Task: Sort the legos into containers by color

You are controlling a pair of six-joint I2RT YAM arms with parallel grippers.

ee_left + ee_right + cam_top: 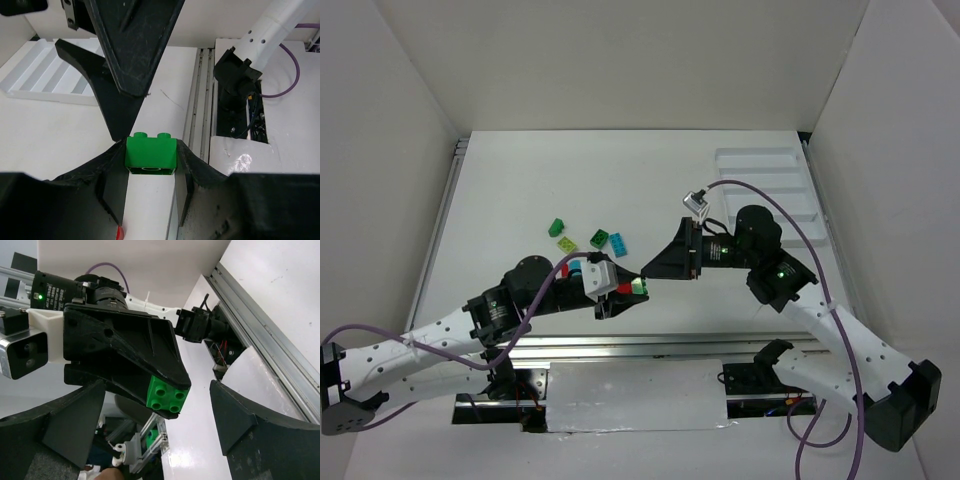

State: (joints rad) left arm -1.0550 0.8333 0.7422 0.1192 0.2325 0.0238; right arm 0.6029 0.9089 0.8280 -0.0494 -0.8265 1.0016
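Note:
My left gripper (151,159) is shut on a bright green lego (151,155), held by its two sides above the table near the front rail. From above, the same lego (639,287) sits at the tip of the left gripper (632,290). My right gripper (156,389) stands open and faces it, one finger on each side of the green lego (167,395) and both well apart from it. Loose legos lie mid-table: green (557,227), yellow-green (567,243), green (597,239) and cyan (617,243). The white tray of containers (770,190) is at the far right.
A red lego (568,271) and a cyan lego (577,267) lie half hidden beside the left arm. A metal rail (620,345) runs along the table's near edge. White walls close in the left, back and right sides.

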